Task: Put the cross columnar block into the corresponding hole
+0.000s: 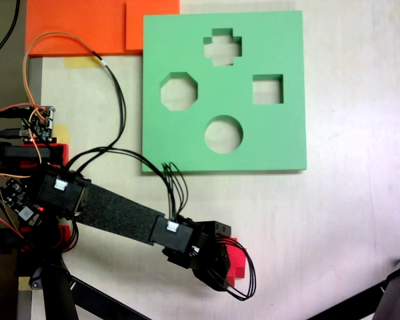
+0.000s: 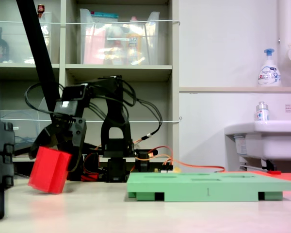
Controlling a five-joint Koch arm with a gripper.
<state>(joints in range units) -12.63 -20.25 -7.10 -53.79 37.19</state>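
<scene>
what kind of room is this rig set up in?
Probably a lab or workshop corner, not a factory floor. The second exterior view shows a shelving unit with clear storage bins, a wash sink and a soap pump bottle on a ledge. Loose wiring and a bare circuit board suggest a hobby-grade bench.

Orange foam sheets (image 1: 80,27), soap bottle (image 2: 268,68)

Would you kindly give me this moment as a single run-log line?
gripper: shut on cross columnar block | block: tilted, lower edge on table | plus-shaped hole: empty | green board: flat, apart from block
</scene>
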